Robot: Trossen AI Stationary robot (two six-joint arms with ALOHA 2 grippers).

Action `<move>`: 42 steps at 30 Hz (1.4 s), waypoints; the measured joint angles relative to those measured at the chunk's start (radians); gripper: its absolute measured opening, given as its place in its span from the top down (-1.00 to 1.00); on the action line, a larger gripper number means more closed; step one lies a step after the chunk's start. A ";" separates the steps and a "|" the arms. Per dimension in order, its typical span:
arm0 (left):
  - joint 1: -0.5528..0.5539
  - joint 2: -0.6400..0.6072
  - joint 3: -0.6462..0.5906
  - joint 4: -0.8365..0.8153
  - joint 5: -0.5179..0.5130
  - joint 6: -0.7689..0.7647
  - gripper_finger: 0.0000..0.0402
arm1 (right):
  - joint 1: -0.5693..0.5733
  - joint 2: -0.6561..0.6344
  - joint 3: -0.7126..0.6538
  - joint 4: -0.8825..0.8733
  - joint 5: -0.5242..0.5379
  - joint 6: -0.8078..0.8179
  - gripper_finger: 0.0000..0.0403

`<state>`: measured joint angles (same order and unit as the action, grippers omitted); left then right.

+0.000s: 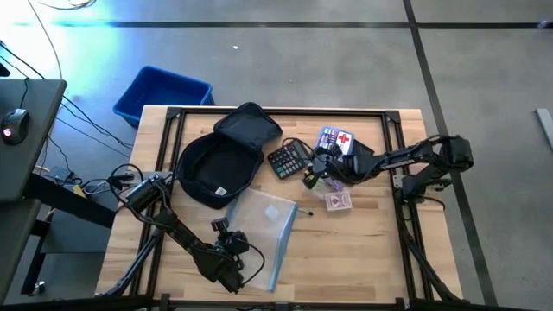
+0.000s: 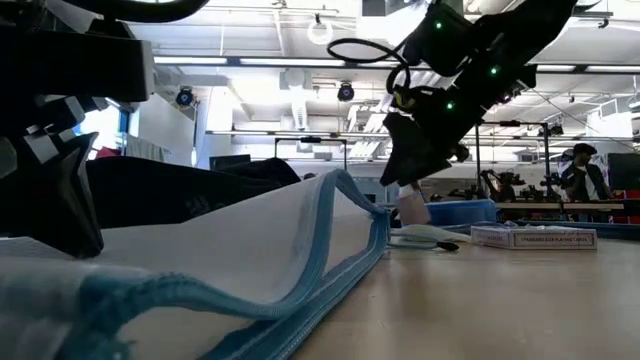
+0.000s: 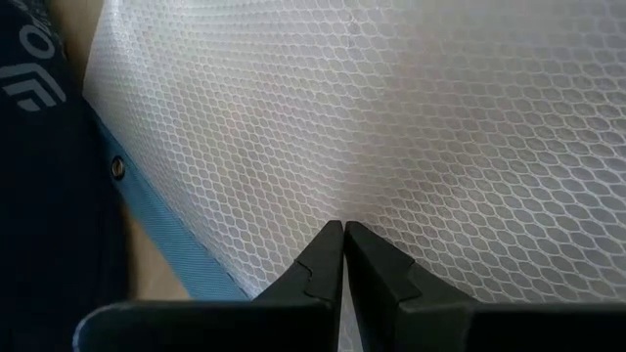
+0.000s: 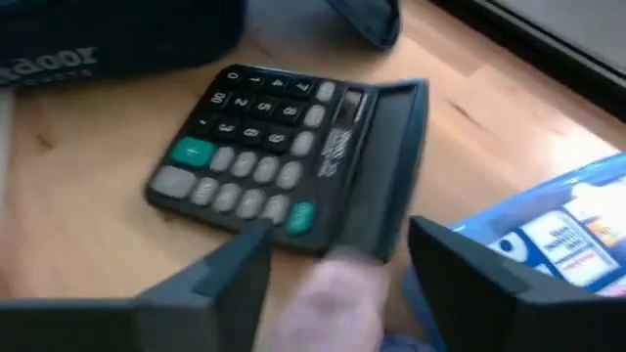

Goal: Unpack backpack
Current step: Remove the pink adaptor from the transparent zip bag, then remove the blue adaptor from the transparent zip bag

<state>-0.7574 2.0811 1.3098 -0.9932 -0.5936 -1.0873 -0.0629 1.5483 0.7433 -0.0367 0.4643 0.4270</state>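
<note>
The dark navy backpack [image 1: 220, 164] lies open on the table's left half, its lid flipped toward the far edge. A black calculator [image 1: 288, 159], a blue first-aid kit [image 1: 337, 138] and a card box [image 1: 339, 201] lie to its right. My right gripper [image 1: 314, 175] is open just above the table beside the calculator [image 4: 284, 161]. Its fingers stand on either side of a small pale object [image 4: 337, 293], with gaps showing. My left gripper [image 3: 342, 235] is shut over a clear mesh pouch with blue trim [image 1: 263, 226], at the pouch's near-left part. My left gripper's shut fingertips [image 3: 331, 244] point at the mesh face of the pouch [image 3: 391, 147] from the near-left side. I cannot tell whether they touch it.
A blue plastic bin [image 1: 162, 93] stands on the floor beyond the table's far-left corner. The black frame rails [image 1: 276, 112] run along the table's edges. Bare wood [image 1: 363, 250] shows on the near-right part. A person [image 2: 580, 170] stands far off in the room.
</note>
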 joint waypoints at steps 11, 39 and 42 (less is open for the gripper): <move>0.007 -0.002 0.077 -0.226 0.034 -0.162 1.00 | 0.359 0.014 0.002 0.011 -0.070 0.011 -0.47; 0.266 0.006 -0.084 0.330 -0.161 0.339 1.00 | 0.437 0.391 0.020 0.590 -0.107 -0.091 -0.34; 0.236 0.007 -0.088 0.418 -0.164 0.478 1.00 | 0.436 0.392 0.035 0.548 -0.121 -0.093 -0.34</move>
<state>-0.5212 2.0884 1.2222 -0.5757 -0.7574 -0.6092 0.3729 1.9408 0.7779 0.5112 0.3432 0.3337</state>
